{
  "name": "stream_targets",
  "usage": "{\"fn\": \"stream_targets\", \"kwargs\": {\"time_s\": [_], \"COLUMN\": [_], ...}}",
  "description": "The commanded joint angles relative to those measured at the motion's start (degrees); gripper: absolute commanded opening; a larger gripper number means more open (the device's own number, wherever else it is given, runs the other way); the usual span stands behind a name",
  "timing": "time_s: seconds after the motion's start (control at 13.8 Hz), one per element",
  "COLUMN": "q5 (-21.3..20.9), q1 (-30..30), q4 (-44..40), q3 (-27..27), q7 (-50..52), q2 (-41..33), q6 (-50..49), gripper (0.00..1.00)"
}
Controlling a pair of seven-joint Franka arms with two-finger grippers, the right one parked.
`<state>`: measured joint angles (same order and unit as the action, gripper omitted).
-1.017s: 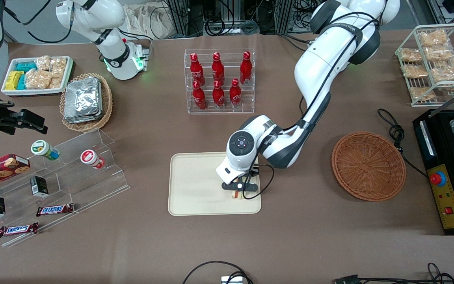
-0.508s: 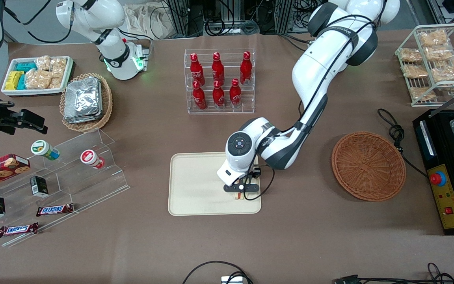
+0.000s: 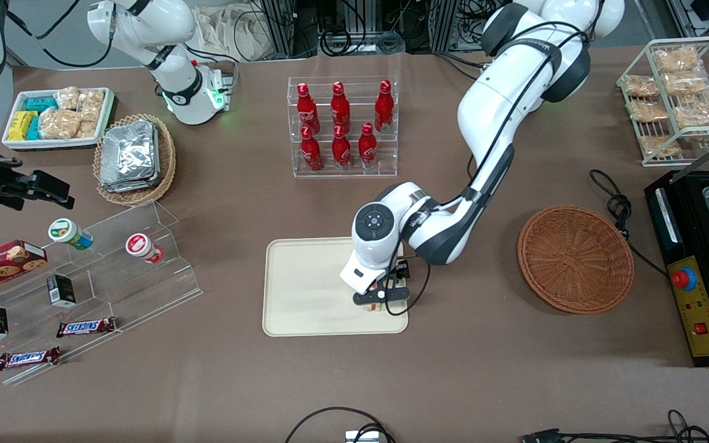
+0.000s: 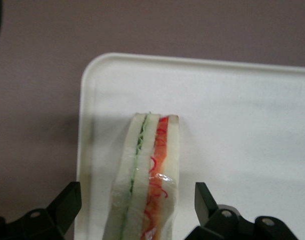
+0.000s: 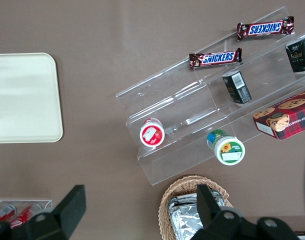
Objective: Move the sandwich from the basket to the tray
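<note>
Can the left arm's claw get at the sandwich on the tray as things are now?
Probably yes. The claw is open directly above the sandwich, with one finger on either side of it. The sandwich lies on the tray, and nothing covers it.

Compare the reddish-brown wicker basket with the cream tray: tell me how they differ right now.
The basket is round, woven and reddish-brown; the tray is rectangular, smooth and cream with rounded corners. The basket holds nothing visible, while the tray carries the wrapped sandwich near one corner. The hand sits low over the tray with its fingers open on either side of the sandwich; nothing hovers over the basket. Both are shallow and lie flat on the brown table.
</note>
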<state>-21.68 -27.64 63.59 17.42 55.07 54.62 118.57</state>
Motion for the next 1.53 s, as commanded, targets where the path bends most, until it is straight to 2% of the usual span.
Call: {"fn": "stream_targets", "kwargs": {"time_s": [0.0, 0.44, 0.8, 1.45], "q5": [-0.3, -0.1, 0.6, 11.4], "q1": [0.2, 6.2, 15.1, 28.7], "q4": [0.0, 0.1, 0.8, 1.0], "q3": [-1.9, -1.8, -1.3, -1.4], "q7": [2.2, 2.3, 0.9, -18.6], "q2": [-5.6, -14.8, -22.4, -30.4], "q6": [-5.1, -16.1, -22.8, -30.6], "gripper": [1.0, 1.0, 1.0, 1.0]}}
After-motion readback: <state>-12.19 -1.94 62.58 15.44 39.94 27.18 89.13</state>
